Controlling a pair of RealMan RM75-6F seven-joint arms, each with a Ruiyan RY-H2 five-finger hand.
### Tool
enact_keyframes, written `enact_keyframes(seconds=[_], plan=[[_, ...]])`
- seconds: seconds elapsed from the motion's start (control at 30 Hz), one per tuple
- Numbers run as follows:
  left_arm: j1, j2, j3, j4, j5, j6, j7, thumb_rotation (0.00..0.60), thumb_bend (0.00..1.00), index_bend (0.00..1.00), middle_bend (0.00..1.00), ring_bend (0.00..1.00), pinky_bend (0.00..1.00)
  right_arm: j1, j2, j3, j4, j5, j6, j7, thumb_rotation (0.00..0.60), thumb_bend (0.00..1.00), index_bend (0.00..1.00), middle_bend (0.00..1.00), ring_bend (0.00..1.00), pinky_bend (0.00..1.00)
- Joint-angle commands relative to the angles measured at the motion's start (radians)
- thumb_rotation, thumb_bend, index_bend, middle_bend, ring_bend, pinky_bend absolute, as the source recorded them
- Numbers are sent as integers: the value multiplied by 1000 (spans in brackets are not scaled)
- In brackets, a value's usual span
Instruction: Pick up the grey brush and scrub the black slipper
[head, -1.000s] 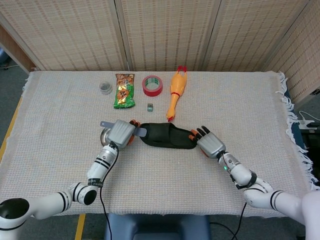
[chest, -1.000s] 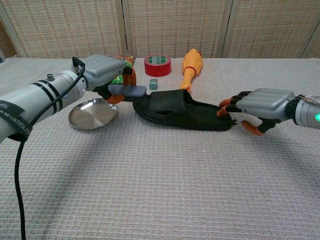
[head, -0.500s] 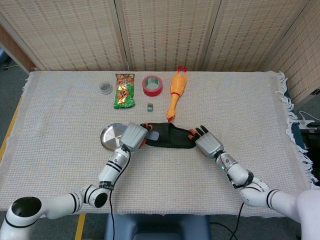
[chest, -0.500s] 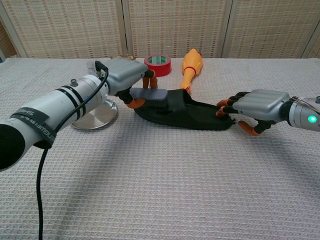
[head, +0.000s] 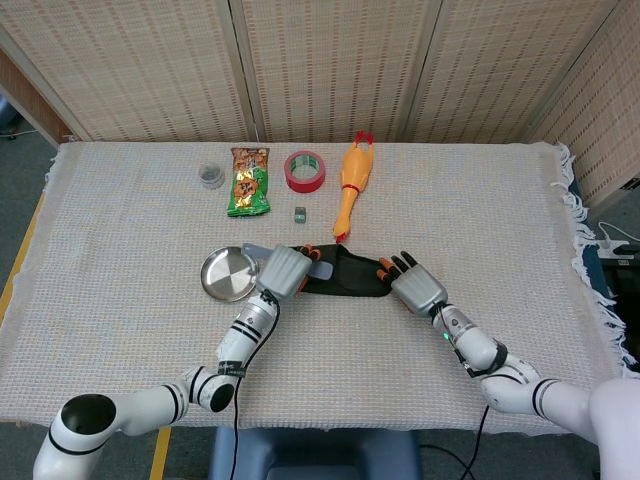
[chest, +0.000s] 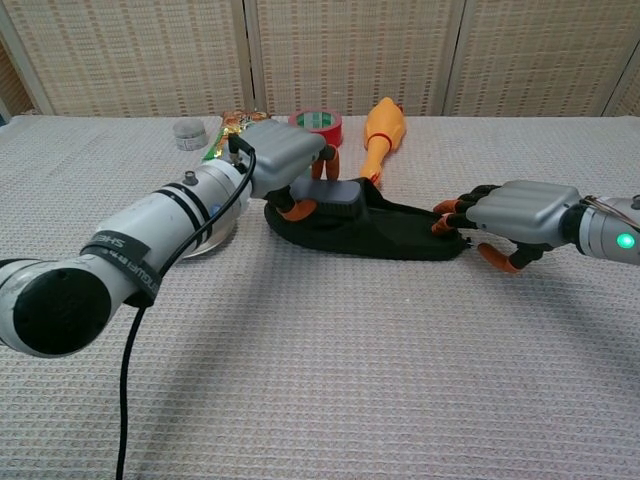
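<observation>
The left hand (chest: 285, 160) holds the grey brush (chest: 334, 193) with its fingers wrapped around the handle. A second ago the brush was at the toe end of the black slipper (head: 345, 274), out by the silver plate (head: 225, 274). Now the hand has slid toward 3 o'clock, and the brush sits on top of the slipper's strap. So the scrubbing looks like it has begun, and the brush is moving along the shoe.

The right hand (chest: 505, 216) has not moved. Its fingertips (chest: 446, 216) touch the heel end of the slipper, with the fingers a little apart, and it seems to keep the shoe from sliding. It grips nothing.

The slipper lies in the middle of the table, on a pale woven cloth (head: 120, 250) with a fringe on the right edge. Toward 12 o'clock from the slipper lie a rubber chicken (head: 351, 183), a roll of red tape (head: 305, 170), a green snack bag (head: 248, 181), a small clear jar (head: 210, 175) and a tiny grey block (head: 299, 213). Behind the table stand woven screens (head: 330, 60)
</observation>
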Motion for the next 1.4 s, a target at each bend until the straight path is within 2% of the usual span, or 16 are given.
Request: enact_keyframes(seconds=[0.03, 0.33, 0.73, 1.0, 1.23, 1.4], plan=[[-7, -25, -1, 69, 1, -4, -14, 600, 553, 617, 657, 816, 1000, 1, 2, -3, 0, -1, 3, 1, 600, 678, 200, 0, 0, 0], [-2, -24, -8, 140, -12, -37, -62, 600, 557, 617, 656, 816, 1000, 2, 5, -10, 2, 14, 4, -13, 600, 678, 201, 0, 0, 0], [-5, -35, 22, 15, 56, 8, -61, 600, 555, 612, 652, 816, 1000, 4, 4, -18, -2, 11, 11, -8, 600, 678, 198, 0, 0, 0], [-9, -47, 6, 77, 36, -7, -53, 600, 556, 611, 650, 816, 1000, 4, 21, -20, -15, 8, 18, 0, 600, 678, 195, 0, 0, 0], [-7, -40, -12, 148, 10, -50, -103, 600, 556, 611, 650, 816, 1000, 4, 28, -22, -21, 11, 22, -3, 600, 679, 195, 0, 0, 0], [-2, -32, -5, 141, 17, -45, -101, 600, 556, 610, 649, 816, 1000, 3, 32, -21, -27, 13, 28, -7, 600, 679, 195, 0, 0, 0]])
